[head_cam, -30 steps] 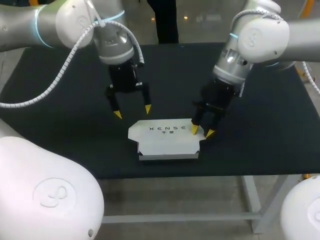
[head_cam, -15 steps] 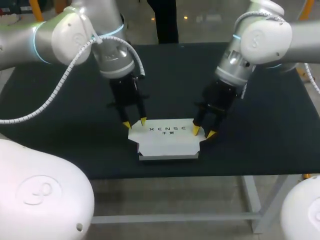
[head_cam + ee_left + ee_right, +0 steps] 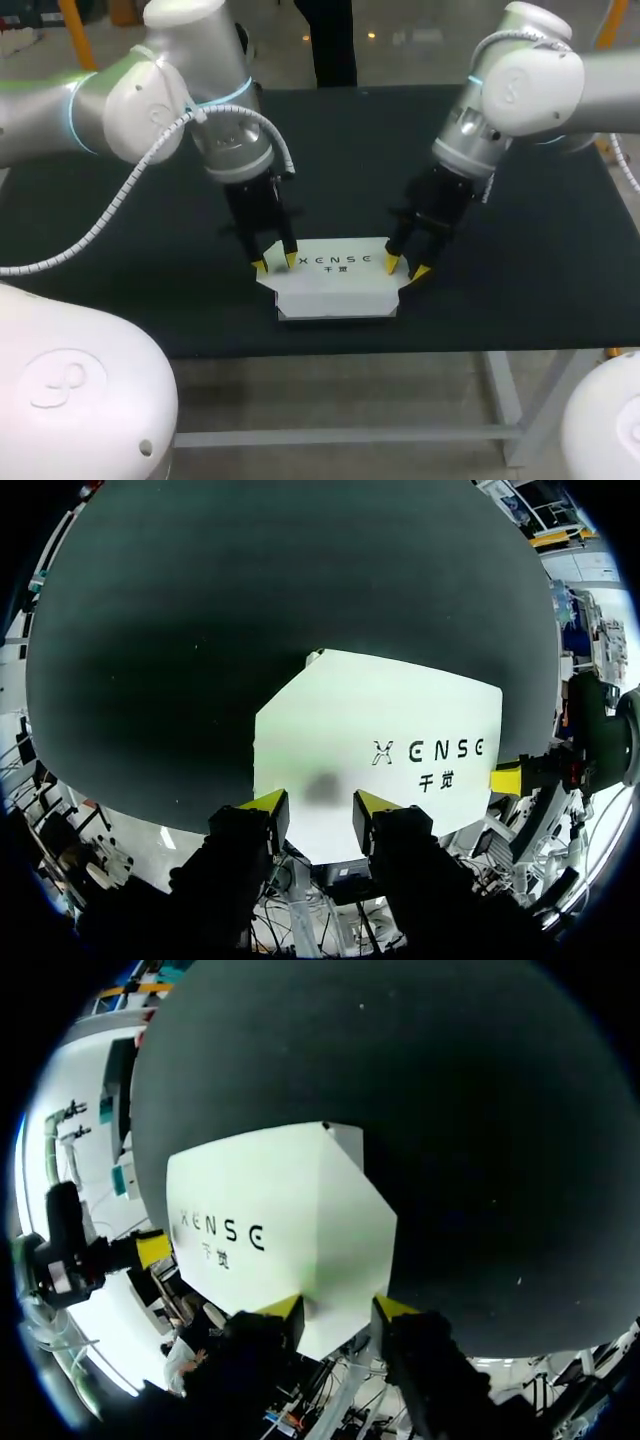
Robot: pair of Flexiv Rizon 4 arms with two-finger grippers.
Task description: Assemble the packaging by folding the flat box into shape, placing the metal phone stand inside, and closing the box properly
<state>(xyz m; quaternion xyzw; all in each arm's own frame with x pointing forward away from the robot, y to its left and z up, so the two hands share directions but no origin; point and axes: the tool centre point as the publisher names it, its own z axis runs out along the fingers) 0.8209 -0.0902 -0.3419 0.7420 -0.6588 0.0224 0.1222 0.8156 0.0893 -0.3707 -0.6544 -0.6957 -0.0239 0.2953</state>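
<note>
A white cardboard box (image 3: pixel 338 280) lies flat-topped on the black table, close to its front edge, printed lid upward. My left gripper (image 3: pixel 275 263) points down at the lid's left back corner, its yellow tips a short way apart with the lid's edge (image 3: pixel 400 740) showing between them (image 3: pixel 320 805). My right gripper (image 3: pixel 405 267) stands at the lid's right corner, jaws also partly apart, the angled corner of the box (image 3: pixel 270 1230) running between the tips (image 3: pixel 340 1307). Neither pair visibly clamps anything. No metal phone stand is in view.
The black table (image 3: pixel 150 220) stretches wide behind and to both sides of the box. Its front edge (image 3: pixel 450 345) runs just below the box. Both arms lean in from the left and right over the table's middle.
My left gripper came down and right from above the table to the box's left corner, and its fingers closed from wide to narrow. The right gripper and the box stayed put.
</note>
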